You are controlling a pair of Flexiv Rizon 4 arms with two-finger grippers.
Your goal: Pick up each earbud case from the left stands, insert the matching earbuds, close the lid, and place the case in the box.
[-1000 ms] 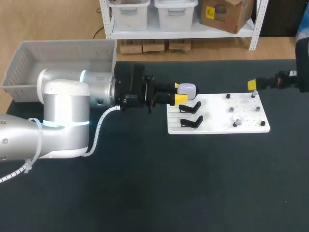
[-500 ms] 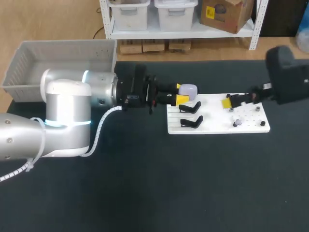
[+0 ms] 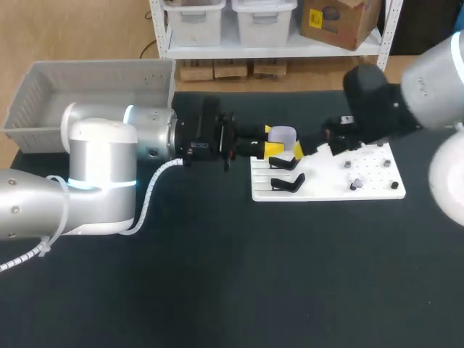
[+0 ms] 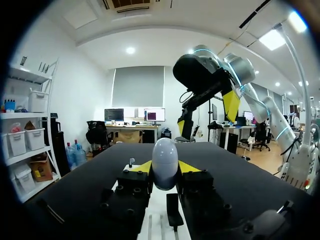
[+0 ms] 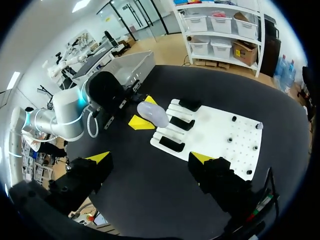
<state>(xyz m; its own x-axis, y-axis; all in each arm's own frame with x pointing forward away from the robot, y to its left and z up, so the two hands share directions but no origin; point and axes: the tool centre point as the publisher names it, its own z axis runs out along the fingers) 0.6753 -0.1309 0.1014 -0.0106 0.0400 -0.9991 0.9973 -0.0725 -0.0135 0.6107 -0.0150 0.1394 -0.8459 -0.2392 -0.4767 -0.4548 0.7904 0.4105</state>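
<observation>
Over black tabletop (image 3: 217, 275) and white stand board (image 3: 326, 190), the lilac earbud case (image 3: 283, 134) is clamped in the left gripper (image 3: 270, 142) just above the stands (image 3: 288, 181) while the right gripper (image 5: 150, 159) is spread empty nearby, so it's probably best held dead level for the lid to be opened.

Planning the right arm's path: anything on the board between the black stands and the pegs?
Nothing. The white board is bare between the stands and the pegs, clearest in the right wrist view.
</observation>
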